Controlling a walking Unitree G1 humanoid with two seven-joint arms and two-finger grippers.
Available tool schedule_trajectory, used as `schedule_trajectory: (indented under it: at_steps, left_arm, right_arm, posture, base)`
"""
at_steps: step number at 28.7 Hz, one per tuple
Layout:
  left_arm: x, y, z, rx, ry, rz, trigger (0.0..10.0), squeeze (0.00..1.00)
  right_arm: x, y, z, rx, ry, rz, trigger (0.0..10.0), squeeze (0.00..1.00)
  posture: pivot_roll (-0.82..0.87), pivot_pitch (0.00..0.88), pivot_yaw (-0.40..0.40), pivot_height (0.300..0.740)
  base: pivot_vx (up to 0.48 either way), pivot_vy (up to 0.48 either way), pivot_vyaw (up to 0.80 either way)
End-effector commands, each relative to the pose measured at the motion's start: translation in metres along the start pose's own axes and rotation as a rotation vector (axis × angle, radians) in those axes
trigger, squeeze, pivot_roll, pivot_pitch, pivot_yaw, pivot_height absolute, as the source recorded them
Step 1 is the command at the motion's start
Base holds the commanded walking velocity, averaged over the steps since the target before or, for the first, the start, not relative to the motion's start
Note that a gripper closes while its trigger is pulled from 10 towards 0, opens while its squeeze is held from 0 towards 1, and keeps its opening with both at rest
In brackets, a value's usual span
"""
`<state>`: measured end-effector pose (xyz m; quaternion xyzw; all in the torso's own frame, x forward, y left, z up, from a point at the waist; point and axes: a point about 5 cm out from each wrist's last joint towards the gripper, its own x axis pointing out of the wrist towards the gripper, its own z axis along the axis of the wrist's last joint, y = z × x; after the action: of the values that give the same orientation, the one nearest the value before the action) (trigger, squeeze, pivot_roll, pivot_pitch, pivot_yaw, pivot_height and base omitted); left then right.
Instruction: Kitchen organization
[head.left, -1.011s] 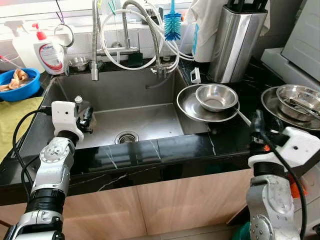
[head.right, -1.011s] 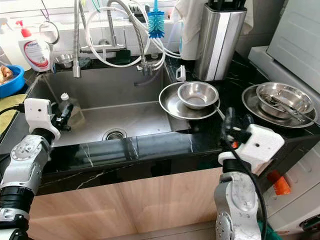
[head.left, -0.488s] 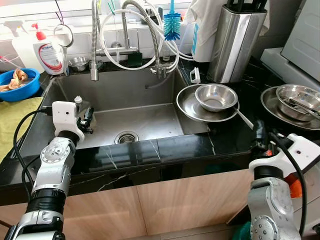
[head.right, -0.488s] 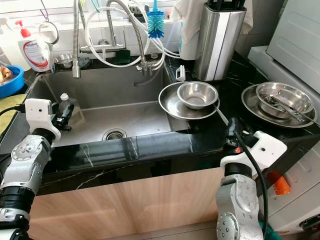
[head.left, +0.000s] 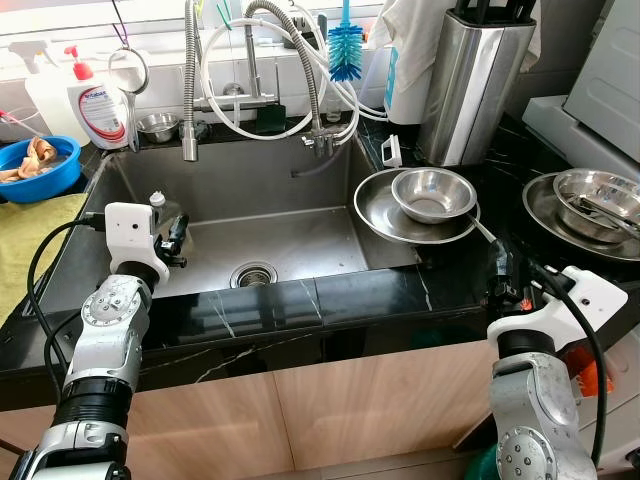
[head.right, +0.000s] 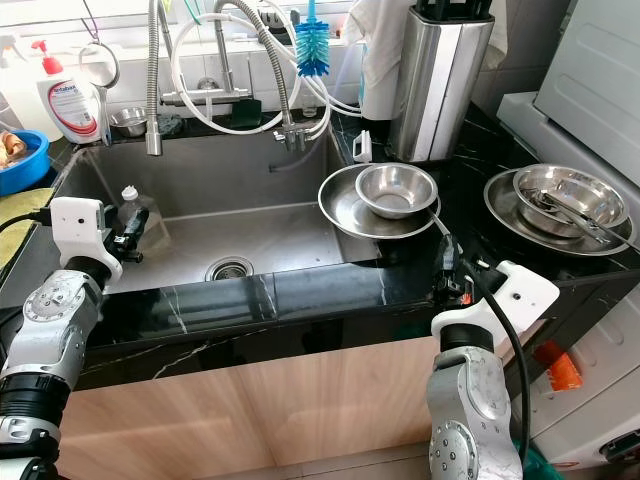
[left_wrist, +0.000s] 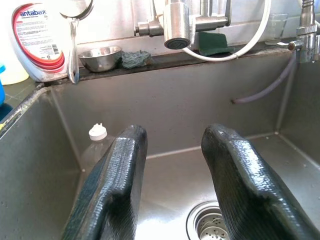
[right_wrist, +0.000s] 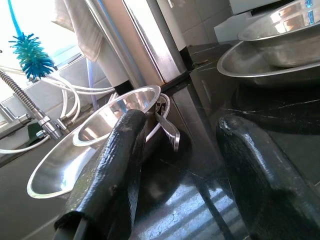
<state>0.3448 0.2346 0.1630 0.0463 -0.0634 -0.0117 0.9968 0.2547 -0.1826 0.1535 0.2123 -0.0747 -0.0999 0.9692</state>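
A small steel bowl (head.left: 432, 192) sits in a wide steel plate (head.left: 385, 220) on the black counter, at the sink's right rim. A utensil handle (head.left: 484, 232) sticks out from under the bowl. My right gripper (head.left: 500, 272) hovers low over the counter near its front edge, open and empty. It points at that bowl (right_wrist: 115, 117) and handle (right_wrist: 167, 127). My left gripper (head.left: 178, 240) is open and empty over the left part of the steel sink (head.left: 300, 180). A clear plastic bottle (left_wrist: 97, 145) lies in the sink ahead of it.
A second plate (head.left: 545, 205) with a bowl (head.left: 590, 190) and utensils lies at the far right. A steel knife block (head.left: 475, 80), faucet hoses (head.left: 190, 80), a soap bottle (head.left: 98, 105) and a blue bowl (head.left: 40, 168) line the back and left. The drain (head.left: 253, 274) is mid-sink.
My right gripper has come down and shifted left along the counter's front, turning toward the plate with the bowl. The left arm has not moved.
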Motion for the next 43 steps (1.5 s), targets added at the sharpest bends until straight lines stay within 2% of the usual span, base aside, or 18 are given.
schedule_trajectory:
  at_steps: [1,4,5,6,12,13,14,15,17,21,23,24,27,28,31,32,33,43]
  left_arm:
    - [-0.001,0.0,0.003,-0.005,-0.013,-0.001,10.0,0.0]
    - [-0.002,0.001,0.002,0.0,-0.008,0.001,10.0,0.0]
    - [-0.002,0.001,0.001,0.001,-0.007,0.002,10.0,0.0]
    - [-0.002,0.001,0.001,0.001,-0.006,0.003,10.0,0.0]
    - [-0.002,0.001,0.001,0.001,-0.006,0.003,10.0,0.0]
    - [-0.002,0.001,0.001,0.002,-0.007,0.003,10.0,0.0]
    - [-0.001,0.001,0.002,0.002,-0.009,0.001,10.0,0.0]
    - [-0.001,0.0,0.002,0.002,-0.01,-0.001,10.0,0.0]
    - [-0.001,0.0,0.002,0.001,-0.01,-0.003,10.0,0.0]
    - [-0.001,-0.001,0.002,-0.001,-0.01,-0.005,10.0,0.0]
    - [-0.001,-0.001,0.002,-0.002,-0.011,-0.003,10.0,0.0]
    - [-0.001,-0.001,0.002,-0.002,-0.012,-0.002,10.0,0.0]
    - [-0.001,0.0,0.002,-0.001,-0.013,0.0,10.0,0.0]
    - [-0.001,0.0,0.003,-0.001,-0.014,0.002,10.0,0.0]
    - [-0.001,0.0,0.003,-0.001,-0.014,0.003,10.0,0.0]
    - [-0.001,0.0,0.003,-0.001,-0.014,0.003,10.0,0.0]
    - [-0.001,0.0,0.003,-0.002,-0.014,0.003,10.0,0.0]
    - [-0.001,-0.003,0.002,-0.006,-0.011,-0.001,10.0,0.0]
  right_arm:
    - [0.003,0.002,-0.001,0.017,0.01,-0.005,10.0,0.0]
    - [0.003,0.002,-0.002,0.013,0.011,-0.003,10.0,0.0]
    - [0.004,0.002,-0.002,0.014,0.011,-0.004,8.9,0.0]
    - [0.004,0.002,-0.002,0.016,0.012,-0.005,4.8,0.0]
    - [0.004,0.002,-0.002,0.016,0.012,-0.005,4.8,0.0]
    - [0.004,0.002,-0.003,0.022,0.014,-0.006,2.7,0.0]
    - [0.006,0.001,-0.004,0.022,0.023,-0.014,7.9,0.0]
    - [0.007,0.0,-0.005,0.019,0.029,-0.02,9.1,0.0]
    - [0.007,-0.001,-0.006,0.018,0.037,-0.025,10.0,0.0]
    - [0.007,-0.003,-0.014,0.046,0.076,-0.045,10.0,0.0]
    - [0.008,-0.004,-0.014,0.044,0.071,-0.046,8.5,0.0]
    - [0.008,-0.003,-0.013,0.044,0.068,-0.045,5.0,0.0]
    - [0.009,-0.003,-0.011,0.048,0.054,-0.044,3.5,0.0]
    - [0.009,-0.002,-0.011,0.044,0.056,-0.041,0.8,0.0]
    - [0.01,-0.002,-0.011,0.044,0.055,-0.038,1.6,0.0]
    - [0.01,-0.002,-0.011,0.045,0.054,-0.034,3.5,0.0]
    - [0.01,-0.001,-0.01,0.037,0.051,-0.026,10.0,0.0]
    - [0.013,0.0,-0.005,0.028,0.031,-0.02,10.0,0.0]
  posture:
    - [-0.05,0.0,0.029,0.74]
    - [-0.05,0.0,0.029,0.74]
    - [-0.05,0.0,0.029,0.74]
    - [-0.05,0.0,0.029,0.74]
    - [-0.05,0.0,0.029,0.74]
    - [-0.05,0.0,0.028,0.74]
    - [-0.05,0.0,0.028,0.74]
    - [-0.05,0.0,0.029,0.74]
    - [-0.05,0.0,0.028,0.74]
    - [-0.05,0.0,0.028,0.74]
    - [-0.05,0.0,0.028,0.74]
    - [-0.05,0.0,0.028,0.74]
    - [-0.05,0.0,0.028,0.74]
    - [-0.05,0.0,0.028,0.74]
    - [-0.05,0.0,0.028,0.74]
    - [-0.05,0.0,0.028,0.74]
    - [-0.05,0.0,0.029,0.74]
    - [-0.05,0.0,0.027,0.74]
  base:
    - [0.0,0.0,0.0]
    - [0.0,0.0,0.0]
    - [0.0,0.0,0.0]
    - [0.0,0.0,0.0]
    - [0.0,0.0,0.0]
    - [0.0,0.0,0.0]
    - [0.0,0.0,0.0]
    - [0.0,0.0,0.0]
    - [0.0,0.0,0.0]
    - [0.0,0.0,0.0]
    - [0.0,0.0,0.0]
    - [0.0,0.0,0.0]
    - [0.0,0.0,0.0]
    - [0.0,0.0,0.0]
    - [0.0,0.0,0.0]
    - [0.0,0.0,0.0]
    - [0.0,0.0,0.0]
    - [0.0,0.0,0.0]
